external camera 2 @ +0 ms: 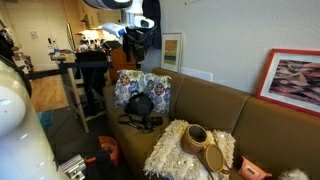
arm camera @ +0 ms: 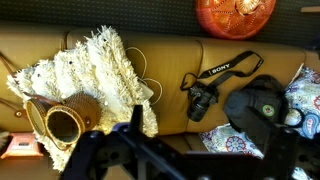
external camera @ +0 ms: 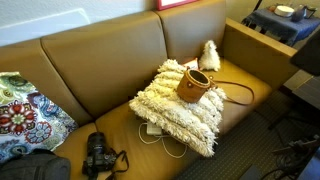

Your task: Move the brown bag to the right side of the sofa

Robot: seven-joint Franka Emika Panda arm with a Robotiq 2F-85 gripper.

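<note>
The brown bag [external camera: 197,86] is a small tan bucket bag with a round dark opening. It rests on a shaggy cream pillow [external camera: 175,112] on the right half of the sofa [external camera: 100,75], its thin strap trailing toward the sofa's right arm. It also shows in an exterior view [external camera 2: 196,139] and in the wrist view [arm camera: 66,122]. My gripper [arm camera: 195,150] is open and empty, high above the seat, well apart from the bag. The arm and gripper [external camera 2: 139,38] hang over the sofa's far end.
A black camera [external camera: 99,155] with its strap lies on the seat front. A patterned pillow [external camera: 25,112] and a dark bag [arm camera: 262,105] sit at the left end. A small white fluffy toy [external camera: 208,54] stands behind the cream pillow. A desk [external camera: 285,25] is beyond the sofa's right arm.
</note>
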